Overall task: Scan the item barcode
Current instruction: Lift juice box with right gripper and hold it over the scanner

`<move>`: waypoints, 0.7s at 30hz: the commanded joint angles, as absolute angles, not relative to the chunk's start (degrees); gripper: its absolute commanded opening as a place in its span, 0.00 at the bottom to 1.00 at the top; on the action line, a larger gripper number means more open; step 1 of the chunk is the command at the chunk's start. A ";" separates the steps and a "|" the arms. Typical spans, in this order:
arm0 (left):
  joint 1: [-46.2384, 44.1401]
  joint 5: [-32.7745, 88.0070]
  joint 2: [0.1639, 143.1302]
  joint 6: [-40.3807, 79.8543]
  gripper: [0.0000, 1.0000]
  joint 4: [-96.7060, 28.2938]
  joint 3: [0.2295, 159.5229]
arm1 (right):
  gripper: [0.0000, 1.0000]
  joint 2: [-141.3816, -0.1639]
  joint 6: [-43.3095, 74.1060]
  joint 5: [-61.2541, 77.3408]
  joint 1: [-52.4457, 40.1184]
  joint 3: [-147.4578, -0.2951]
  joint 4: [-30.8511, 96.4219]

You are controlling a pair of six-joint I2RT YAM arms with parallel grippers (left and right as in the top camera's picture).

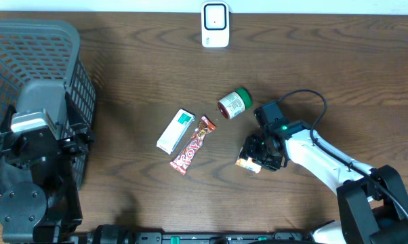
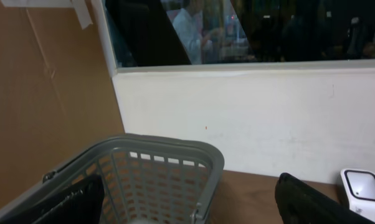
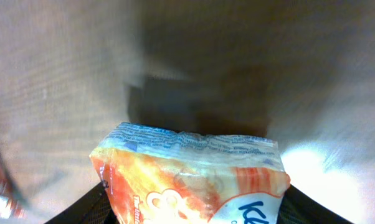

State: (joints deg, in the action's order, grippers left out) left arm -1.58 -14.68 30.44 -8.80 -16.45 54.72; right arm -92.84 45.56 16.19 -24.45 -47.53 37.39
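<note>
An orange and white plastic packet [image 3: 194,174] with blue lettering fills the lower part of the right wrist view. My right gripper [image 3: 194,208] is shut on it, a black finger pressed against each side. Overhead, the packet [image 1: 247,163] lies low over the table right of centre, under that gripper [image 1: 259,156]. The white scanner [image 1: 215,25] stands at the table's far edge, well away from the packet. My left gripper [image 2: 187,211] hangs open above the grey basket [image 2: 169,168] with nothing between its fingers.
A green-capped jar [image 1: 234,103] lies just beyond the right gripper. A white and green box [image 1: 175,131] and a red candy bar [image 1: 192,144] lie in the table's middle. The grey basket [image 1: 28,41] fills the far left corner.
</note>
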 commanded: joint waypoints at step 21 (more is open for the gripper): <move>-1.26 -14.11 30.33 -8.23 0.87 -17.96 54.48 | 0.57 -92.86 28.95 57.36 -15.44 -67.81 68.16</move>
State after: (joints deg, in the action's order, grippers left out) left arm -1.58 -14.68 30.44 -8.78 -18.02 54.72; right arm -92.92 32.75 48.03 -16.86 -66.57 66.48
